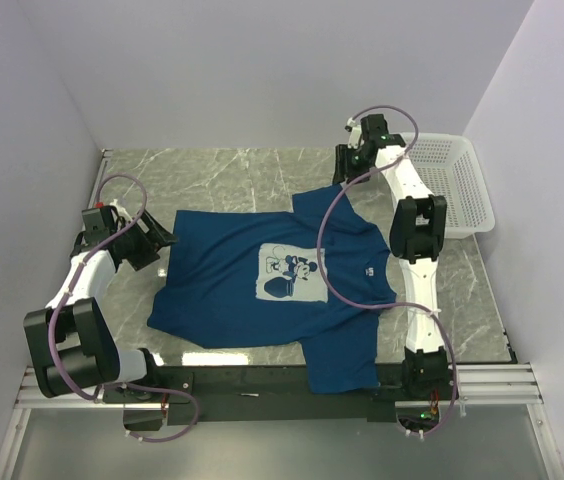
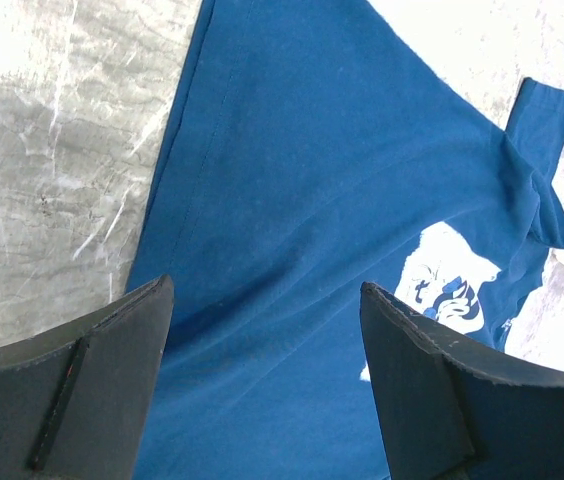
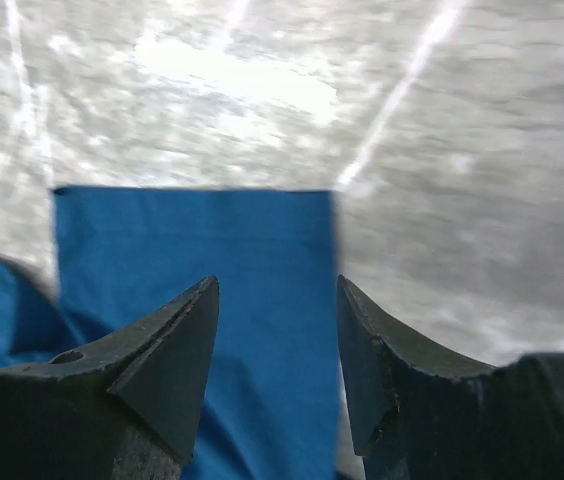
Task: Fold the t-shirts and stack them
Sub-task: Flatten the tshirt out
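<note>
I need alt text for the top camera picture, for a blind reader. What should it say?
A dark blue t-shirt lies spread flat, print up, on a marble table between two robot arms. The left gripper is at its hem, the right gripper over the far sleeve. A white basket stands at the far right.

The t-shirt (image 1: pixel 222 280) is soft matt cloth with a stitched hem showing, and its print (image 1: pixel 292 272) looks flat. The desk (image 1: pixel 222 175) is grey marble-look, smooth with a glossy sheen. The basket (image 1: pixel 459 185) is white plastic mesh. The left gripper (image 2: pixel 267 300) fingers (image 2: pixel 92 380) are matt black, kinda grainy.
</note>
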You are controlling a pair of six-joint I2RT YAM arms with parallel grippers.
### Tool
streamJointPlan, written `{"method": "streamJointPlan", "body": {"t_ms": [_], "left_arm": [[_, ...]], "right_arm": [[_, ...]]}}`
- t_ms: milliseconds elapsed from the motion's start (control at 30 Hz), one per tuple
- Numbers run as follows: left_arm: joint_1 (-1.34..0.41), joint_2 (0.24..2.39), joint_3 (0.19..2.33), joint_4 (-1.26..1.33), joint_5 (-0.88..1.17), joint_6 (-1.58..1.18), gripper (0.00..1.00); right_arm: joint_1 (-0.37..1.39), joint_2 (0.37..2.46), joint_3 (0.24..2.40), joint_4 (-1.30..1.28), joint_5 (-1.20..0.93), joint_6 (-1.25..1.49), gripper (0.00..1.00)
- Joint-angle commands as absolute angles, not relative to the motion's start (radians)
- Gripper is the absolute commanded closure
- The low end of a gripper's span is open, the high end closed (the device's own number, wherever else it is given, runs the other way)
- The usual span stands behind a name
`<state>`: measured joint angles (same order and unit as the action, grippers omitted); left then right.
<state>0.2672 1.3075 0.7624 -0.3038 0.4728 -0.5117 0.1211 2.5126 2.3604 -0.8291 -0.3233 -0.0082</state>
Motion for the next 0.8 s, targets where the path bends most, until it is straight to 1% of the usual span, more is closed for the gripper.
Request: {"method": "streamJointPlan", "body": {"t_ms": [0, 267, 767], "left_arm": [[0.27, 1.319, 0.787, -0.287, 0.474, -0.491, 0.2], [0.27, 1.331, 0.785, -0.295, 0.46, -0.488, 0.2], [0.268, 1.335, 0.782, -0.299, 0.449, -0.491, 0.2]], "right_arm": [[0.138, 2.54, 2.427, -0.785, -0.4, 0.097, 0.42], [0.083, 2.609, 2.485, -0.732, -0.445, 0.215, 0.51], [0.04, 2.663, 2.488, -0.741, -0.547, 0.302, 0.51]]}}
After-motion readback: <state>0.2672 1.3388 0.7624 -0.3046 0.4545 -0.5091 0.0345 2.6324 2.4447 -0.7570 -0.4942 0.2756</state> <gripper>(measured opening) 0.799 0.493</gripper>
